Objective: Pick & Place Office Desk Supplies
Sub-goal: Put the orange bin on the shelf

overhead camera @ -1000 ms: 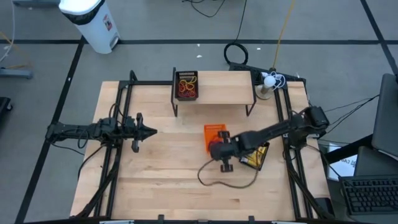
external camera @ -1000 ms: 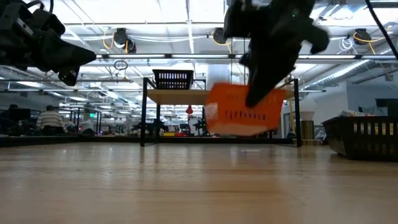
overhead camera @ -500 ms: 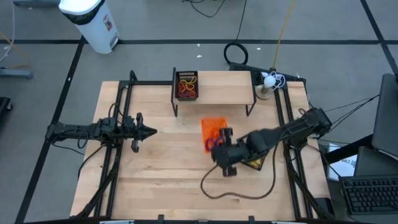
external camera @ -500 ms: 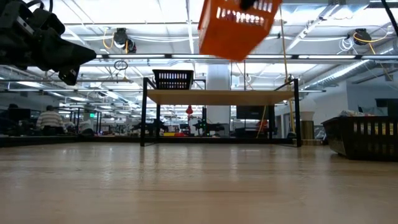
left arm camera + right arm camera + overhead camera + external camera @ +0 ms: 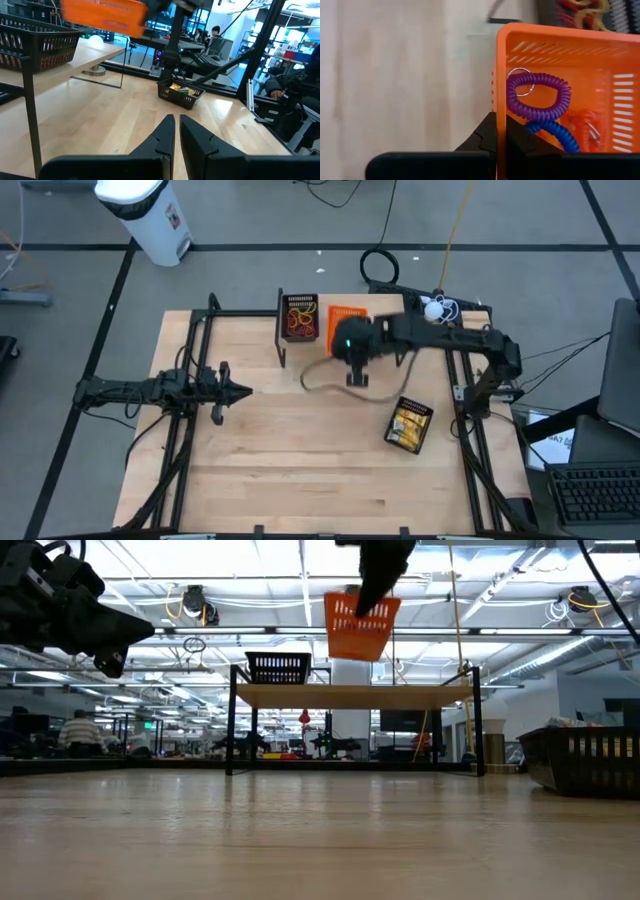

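Two dark, slender jointed arms, a loose dark cable (image 5: 325, 372) trailing from one, black tapered fingers (image 5: 162, 137).

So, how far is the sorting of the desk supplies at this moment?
Done, it seems: the black basket of rubber bands stands on the raised shelf. In hand: the right end effector, shut on the orange basket, holds it in the air over the shelf, with coil rings inside. Left: setting it down, and probably the black basket with yellow items on the table. The left end effector waits, shut.

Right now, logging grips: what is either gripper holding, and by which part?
Right gripper pinches the orange basket by its rim wall; left gripper holds nothing.
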Available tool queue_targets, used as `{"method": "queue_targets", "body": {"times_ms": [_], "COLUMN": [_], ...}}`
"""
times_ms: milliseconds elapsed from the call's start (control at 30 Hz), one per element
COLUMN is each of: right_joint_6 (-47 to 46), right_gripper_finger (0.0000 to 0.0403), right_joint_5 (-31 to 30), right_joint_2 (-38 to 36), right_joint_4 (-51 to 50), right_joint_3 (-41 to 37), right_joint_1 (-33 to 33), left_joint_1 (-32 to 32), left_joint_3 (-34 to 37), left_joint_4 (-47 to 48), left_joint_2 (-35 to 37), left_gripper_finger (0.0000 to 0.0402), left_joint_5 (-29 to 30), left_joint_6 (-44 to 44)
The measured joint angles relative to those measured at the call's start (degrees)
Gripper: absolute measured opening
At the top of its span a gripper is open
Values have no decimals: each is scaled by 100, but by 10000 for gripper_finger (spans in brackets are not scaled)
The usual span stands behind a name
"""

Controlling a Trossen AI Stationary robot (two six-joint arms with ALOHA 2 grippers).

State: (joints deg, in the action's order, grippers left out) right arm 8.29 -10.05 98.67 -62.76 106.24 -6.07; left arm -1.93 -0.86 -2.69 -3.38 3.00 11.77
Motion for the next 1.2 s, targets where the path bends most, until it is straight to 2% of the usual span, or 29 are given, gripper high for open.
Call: {"method": "queue_targets", "body": {"times_ms": [233,333,600,933,1200], "right_joint_6": [468,542,847,776,753], "right_gripper_finger": [0,0,0,2,51], "right_joint_5": [556,556,569,564,545], "right_joint_2": [204,355,717,726,722], "right_joint_4": [113,-18,366,392,428], "right_joint_3": [15,-15,-1,-13,-11], "right_joint_1": [-896,-1056,-1079,-1083,-1086], "left_joint_1": [-2,-2,-2,-7,-4], "left_joint_3": [-9,-9,-9,-9,-9], "left_joint_4": [85,96,106,119,121], "left_joint_2": [2,1,2,0,0], "left_gripper_finger": [26,26,26,26,26], "left_joint_5": [-29,-40,-73,-146,-146], "left_joint_6": [-31,-38,39,39,44]}}
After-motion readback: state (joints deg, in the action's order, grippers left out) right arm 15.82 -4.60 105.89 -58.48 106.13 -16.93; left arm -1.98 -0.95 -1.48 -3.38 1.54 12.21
